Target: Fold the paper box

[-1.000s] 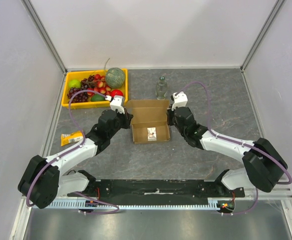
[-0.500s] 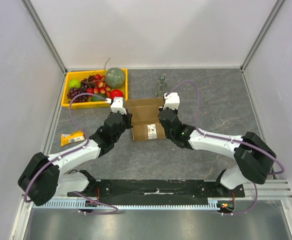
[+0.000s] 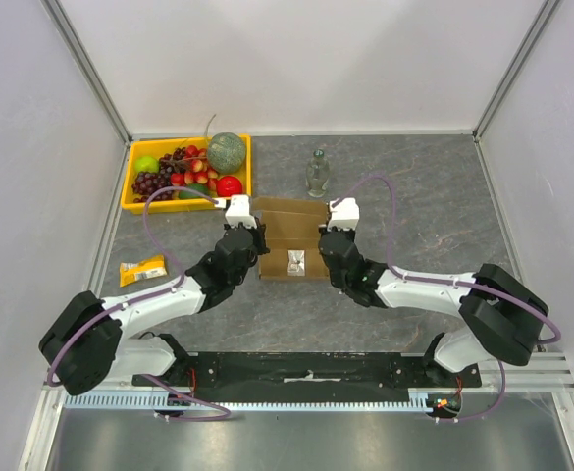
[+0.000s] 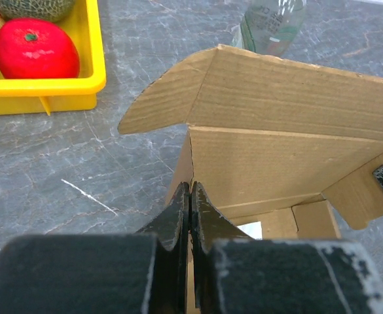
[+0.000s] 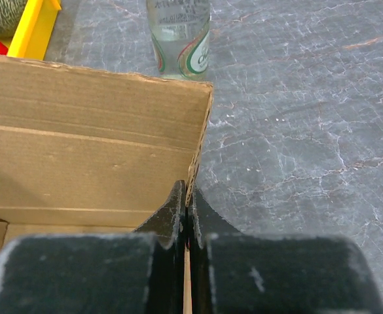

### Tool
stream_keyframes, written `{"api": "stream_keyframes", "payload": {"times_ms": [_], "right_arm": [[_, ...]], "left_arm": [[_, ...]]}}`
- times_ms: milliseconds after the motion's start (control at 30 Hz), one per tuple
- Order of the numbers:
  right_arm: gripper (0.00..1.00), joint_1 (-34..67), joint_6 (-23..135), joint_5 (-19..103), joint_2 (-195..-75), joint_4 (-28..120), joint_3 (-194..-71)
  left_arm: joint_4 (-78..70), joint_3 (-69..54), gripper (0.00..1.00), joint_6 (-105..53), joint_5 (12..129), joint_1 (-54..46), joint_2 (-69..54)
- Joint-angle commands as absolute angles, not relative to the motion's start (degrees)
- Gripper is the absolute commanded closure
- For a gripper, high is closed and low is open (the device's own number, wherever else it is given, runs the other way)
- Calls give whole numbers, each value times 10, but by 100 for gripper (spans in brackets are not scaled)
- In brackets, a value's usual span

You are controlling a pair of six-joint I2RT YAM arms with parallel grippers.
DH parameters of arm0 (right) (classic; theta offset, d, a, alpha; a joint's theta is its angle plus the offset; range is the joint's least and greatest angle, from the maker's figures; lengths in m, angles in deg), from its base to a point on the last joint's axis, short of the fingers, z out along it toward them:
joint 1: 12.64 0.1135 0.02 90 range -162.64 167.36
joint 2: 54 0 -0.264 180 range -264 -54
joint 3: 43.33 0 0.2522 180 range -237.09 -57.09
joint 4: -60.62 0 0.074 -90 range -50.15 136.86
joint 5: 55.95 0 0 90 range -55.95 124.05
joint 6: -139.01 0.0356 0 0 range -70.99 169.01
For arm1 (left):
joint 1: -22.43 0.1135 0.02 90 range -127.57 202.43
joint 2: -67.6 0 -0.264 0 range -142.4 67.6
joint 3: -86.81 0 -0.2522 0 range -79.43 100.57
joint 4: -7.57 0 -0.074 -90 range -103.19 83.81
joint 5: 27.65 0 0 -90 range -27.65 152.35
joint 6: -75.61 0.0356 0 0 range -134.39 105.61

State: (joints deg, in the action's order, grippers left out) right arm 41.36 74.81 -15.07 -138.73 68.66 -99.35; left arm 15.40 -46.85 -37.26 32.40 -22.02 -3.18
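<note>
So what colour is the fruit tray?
Yellow. The tray shows best in the top view.

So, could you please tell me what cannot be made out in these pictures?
White slip inside the paper box: too small to read in the top view; the gripper hides most of it in the left wrist view.
Bottle: its top is cut off by the upper edge in both wrist views.
Snack packet: its print is too small in the top view.
</note>
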Motion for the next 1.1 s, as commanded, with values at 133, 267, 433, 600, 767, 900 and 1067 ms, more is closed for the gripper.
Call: {"api": "stream_keyframes", "payload": {"times_ms": [133,267,433,600,767,900,1067], "right_arm": [[100,440,690,-54,-1370,948,-889],[100,444,675,-48,-1385,1006,-866],[100,455,670,-52,-1399,1060,-844],[100,470,664,-64,-1408,1078,-839],[100,486,655,-74,-1410,1090,-824],[100,500,650,-83,-1407,1098,-805],[100,513,650,-94,-1398,1107,-780]], "left_arm": [[333,-512,98,-343,367,-253,-39],[360,-533,98,-347,371,-258,-47],[395,-567,98,-358,362,-271,-49],[407,-584,98,-358,359,-283,-49],[409,-600,98,-361,353,-293,-46],[410,-610,98,-363,346,-304,-46],[413,-626,98,-370,341,-314,-45]]}}
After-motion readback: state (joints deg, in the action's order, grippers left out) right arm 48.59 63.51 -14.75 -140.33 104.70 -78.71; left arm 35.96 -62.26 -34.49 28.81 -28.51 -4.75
